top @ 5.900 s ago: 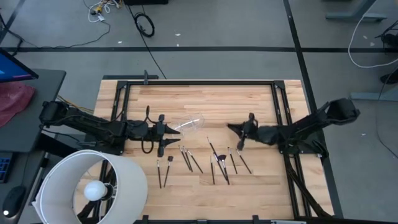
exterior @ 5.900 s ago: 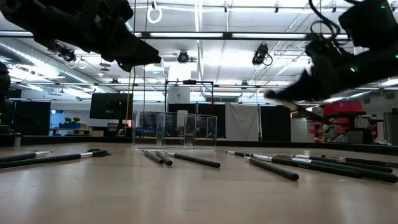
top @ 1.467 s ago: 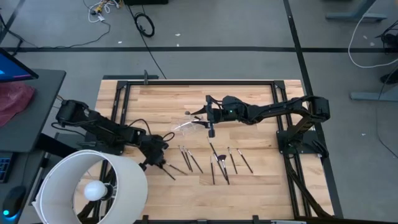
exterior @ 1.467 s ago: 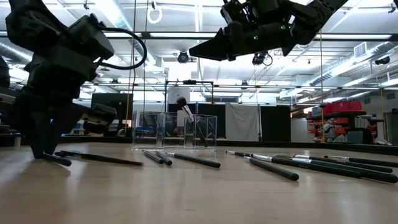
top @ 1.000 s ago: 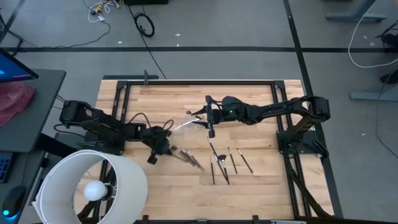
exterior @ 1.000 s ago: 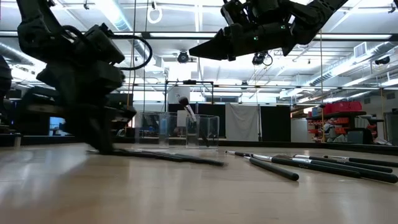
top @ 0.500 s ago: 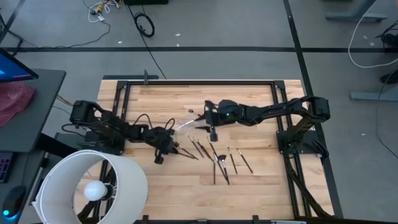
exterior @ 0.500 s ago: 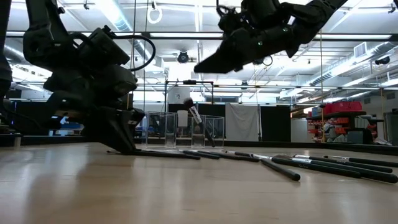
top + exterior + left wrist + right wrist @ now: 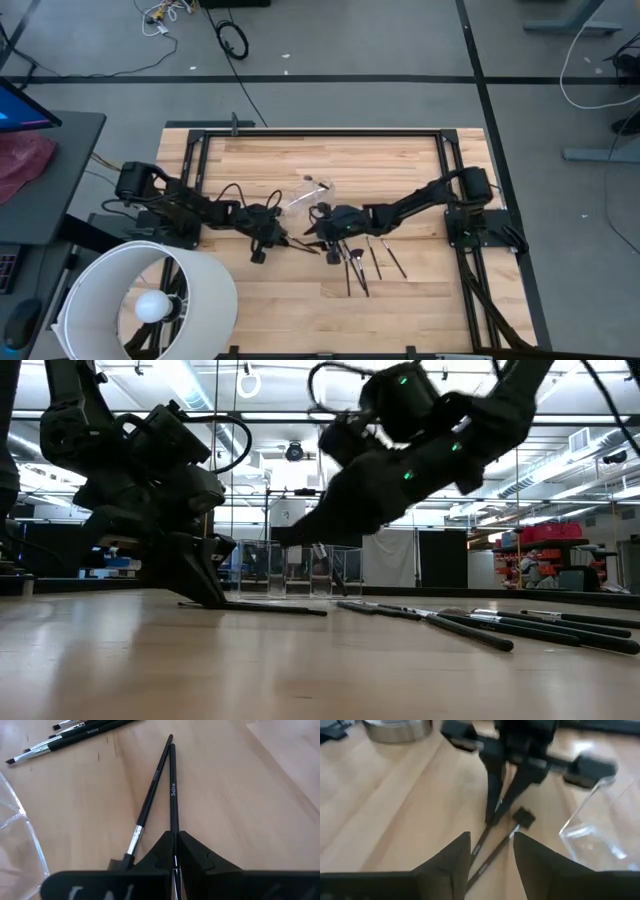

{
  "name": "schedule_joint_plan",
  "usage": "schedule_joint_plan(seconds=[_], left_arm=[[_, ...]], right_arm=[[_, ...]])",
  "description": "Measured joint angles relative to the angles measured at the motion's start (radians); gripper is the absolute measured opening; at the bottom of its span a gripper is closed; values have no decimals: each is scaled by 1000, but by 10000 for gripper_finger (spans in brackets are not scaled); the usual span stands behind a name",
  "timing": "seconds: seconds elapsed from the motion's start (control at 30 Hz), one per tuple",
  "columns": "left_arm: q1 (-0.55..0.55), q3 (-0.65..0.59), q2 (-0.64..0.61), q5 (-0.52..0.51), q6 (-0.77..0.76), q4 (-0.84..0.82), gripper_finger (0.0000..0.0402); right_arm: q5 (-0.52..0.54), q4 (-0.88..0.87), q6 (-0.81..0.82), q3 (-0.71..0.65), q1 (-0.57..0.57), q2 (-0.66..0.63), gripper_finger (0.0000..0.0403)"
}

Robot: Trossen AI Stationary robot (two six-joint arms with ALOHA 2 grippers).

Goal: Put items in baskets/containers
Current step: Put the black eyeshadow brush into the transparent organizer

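On wood table (image 9: 400, 160): slim black brush (image 9: 173, 795), silver lettering.

pale wood table (image 9: 240, 795), glossy black brush (image 9: 173, 795) (silver metal ferrule), clear plastic cup (image 9: 311, 193).

Legible text: I find one word only, in my left wrist view. "Solve", in pale lettering, runs lengthwise along the black handle of the makeup brush (image 9: 173, 790) at the centre of the frame. The same kind of lettering appears on a brush handle (image 9: 92, 730) at the upper left of that frame, but I cannot read it with certainty. I find no other labels, numbers or signs readable in the high, low or right wrist views.
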Motion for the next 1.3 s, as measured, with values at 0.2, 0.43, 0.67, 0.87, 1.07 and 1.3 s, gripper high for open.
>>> schedule_joint_plan(seconds=[0.2,0.43,0.67,0.87,1.07,1.3], left_arm=[[0,19,2,-15,0,-6,20],[0,19,0,-36,-1,-18,18],[-1,19,-1,-40,-1,-11,18],[-2,20,-2,-40,-2,-4,19],[-2,20,-2,-39,0,15,18],[-3,20,-2,-35,4,67,19]], right_arm=[[-10,-38,50,110,11,126,153],[63,-95,14,201,51,208,153],[124,-218,-29,263,48,208,151],[129,-253,-7,268,29,208,128],[125,-270,-7,269,25,206,112],[120,-281,-4,269,23,206,78]])
